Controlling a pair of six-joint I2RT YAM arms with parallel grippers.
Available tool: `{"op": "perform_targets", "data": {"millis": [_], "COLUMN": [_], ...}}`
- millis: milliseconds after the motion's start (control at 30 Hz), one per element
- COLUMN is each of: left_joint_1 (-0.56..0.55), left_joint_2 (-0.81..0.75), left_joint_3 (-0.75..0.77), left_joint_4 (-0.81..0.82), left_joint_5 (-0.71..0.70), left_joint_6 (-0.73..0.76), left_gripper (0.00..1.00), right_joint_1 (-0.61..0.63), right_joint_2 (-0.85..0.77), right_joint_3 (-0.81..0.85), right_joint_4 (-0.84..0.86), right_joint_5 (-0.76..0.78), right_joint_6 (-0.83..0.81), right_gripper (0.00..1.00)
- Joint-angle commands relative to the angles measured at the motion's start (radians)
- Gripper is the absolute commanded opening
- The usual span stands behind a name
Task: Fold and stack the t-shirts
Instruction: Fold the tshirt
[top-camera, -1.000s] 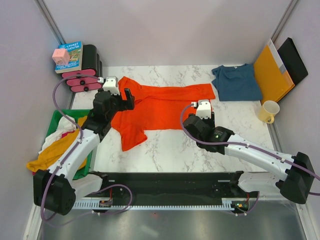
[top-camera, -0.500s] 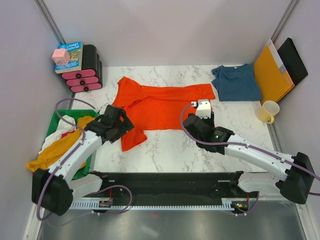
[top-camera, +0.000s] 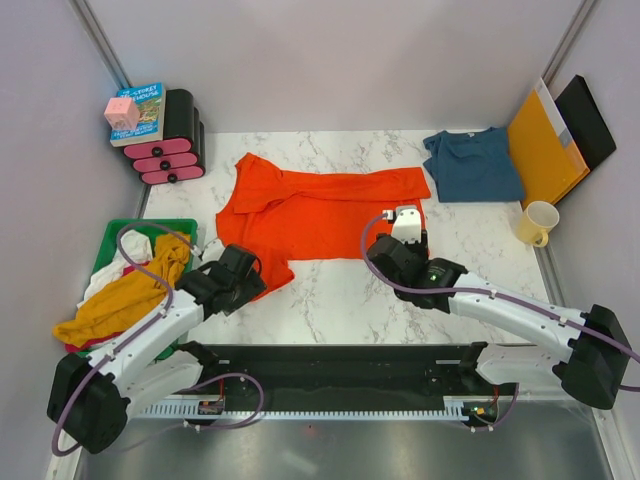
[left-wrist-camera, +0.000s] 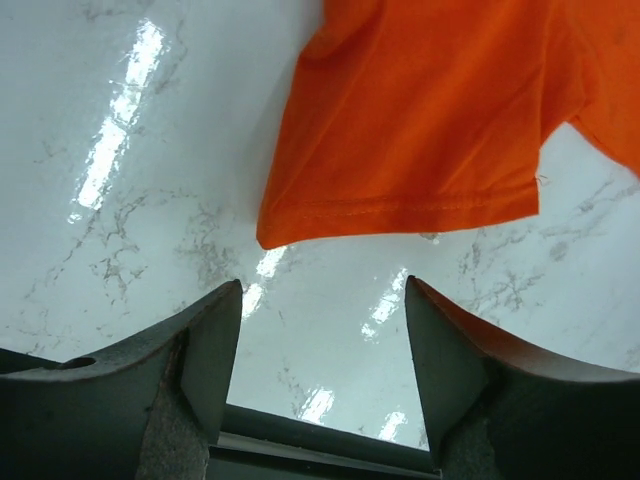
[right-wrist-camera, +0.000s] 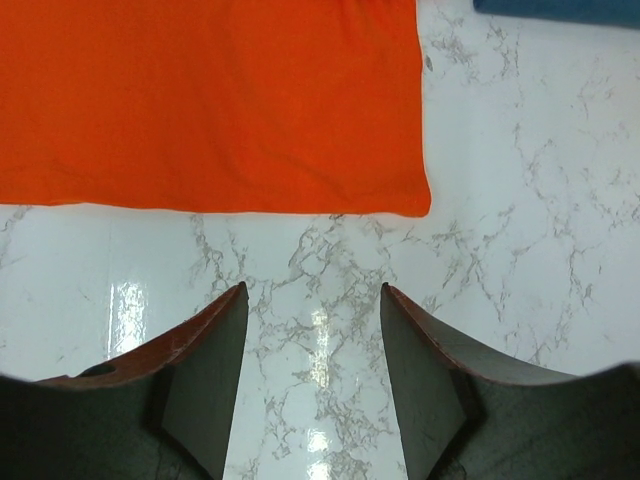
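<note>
I'm seeing both spread wide, holding nothing: left gripper (left-wrist-camera: 322, 300) sitting just short of the soft orange-red t-shirt (left-wrist-camera: 430, 110)'s hemmed edge, right gripper (right-wrist-camera: 313, 295) just short of its square corner, over glossy marble table (right-wrist-camera: 500, 250).

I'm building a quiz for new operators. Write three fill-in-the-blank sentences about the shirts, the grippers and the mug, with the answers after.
1. The left gripper and the right gripper both have their jaws ____.
2. The orange shirt lies to the robot's ____ of the blue shirt.
3. The mug stands nearest the ____ arm.
Answers: open; left; right.
</note>
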Motion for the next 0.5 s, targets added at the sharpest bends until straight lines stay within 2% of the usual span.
{"op": "perform_targets", "data": {"millis": [0,33,100,133,300,467], "left_joint_1": [0.005,0.006,0.012,0.012,0.026,0.123], "left_joint_2": [0.079,0.135,0.197,0.22,0.295,0.32], "left_joint_3": [0.056,0.063,0.091,0.1,0.133,0.114], "left_joint_4": [-0.03,-0.03,-0.03,-0.025,0.006,0.061], "left_joint_5": [-0.11,-0.116,-0.119,-0.122,-0.143,-0.096], "left_joint_6": [-0.041,-0.024,-0.006,0.014,0.057,0.115], "left_gripper": [0.67,0.61,0.57,0.52,0.5,0.5], "right_joint_1": [-0.001,-0.001,0.0,-0.001,-0.003,-0.001], "right_joint_2": [-0.02,-0.02,-0.023,-0.028,-0.042,-0.051], "right_joint_3": [-0.012,-0.015,-0.015,-0.016,-0.027,-0.041], "right_joint_4": [0.022,0.023,0.023,0.022,0.022,0.022], "right_joint_5": [-0.015,-0.017,-0.012,-0.011,-0.004,0.0], "right_joint_6": [0.027,0.028,0.024,0.022,0.011,0.008], "right_gripper": [0.63,0.63,0.63,0.63,0.63,0.63]}}
